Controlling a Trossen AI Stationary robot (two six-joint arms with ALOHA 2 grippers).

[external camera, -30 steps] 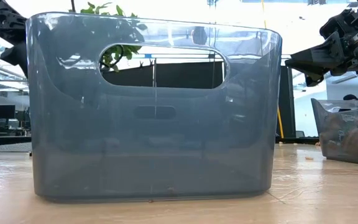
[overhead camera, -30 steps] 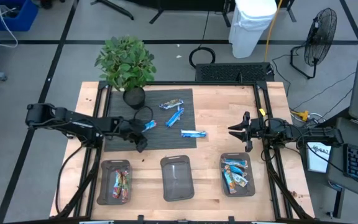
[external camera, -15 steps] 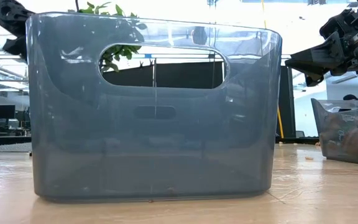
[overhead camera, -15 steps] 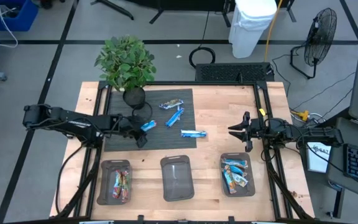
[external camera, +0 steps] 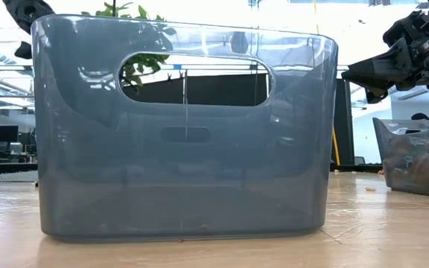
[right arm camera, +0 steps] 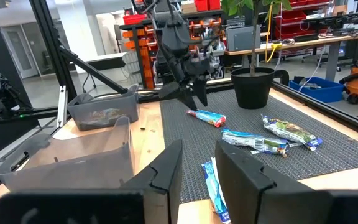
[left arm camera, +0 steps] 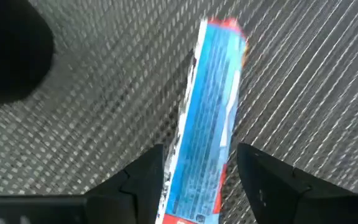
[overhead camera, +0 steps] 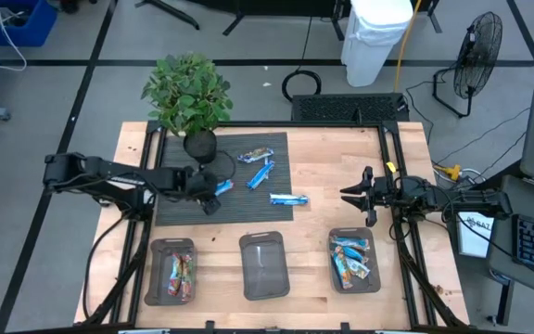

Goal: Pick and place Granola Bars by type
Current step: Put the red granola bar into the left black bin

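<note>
A blue granola bar (overhead camera: 222, 186) lies flat on the dark mat (overhead camera: 179, 211) beside the black plant pot (overhead camera: 199, 144). My left gripper (overhead camera: 211, 195) is open just above it. In the left wrist view its two fingers stand on either side of the bar's near end (left arm camera: 197, 186) without touching it. Three more bars lie on the mat: a greenish one (overhead camera: 256, 155), a blue one (overhead camera: 260, 173) and a blue-and-white one (overhead camera: 288, 199). My right gripper (overhead camera: 349, 195) waits open and empty above the table's right part, and also shows in the low view (external camera: 356, 74).
Three clear bins stand along the near edge. The left one (overhead camera: 171, 270) holds red and multicoloured bars, the middle one (overhead camera: 264, 265) holds nothing, and the right one (overhead camera: 354, 260) holds blue bars. A potted plant (overhead camera: 186, 93) stands at the mat's far left corner.
My left gripper has moved a little toward the table's far edge and the plant pot, and now stands over the blue bar, opening. The bars have not moved.
</note>
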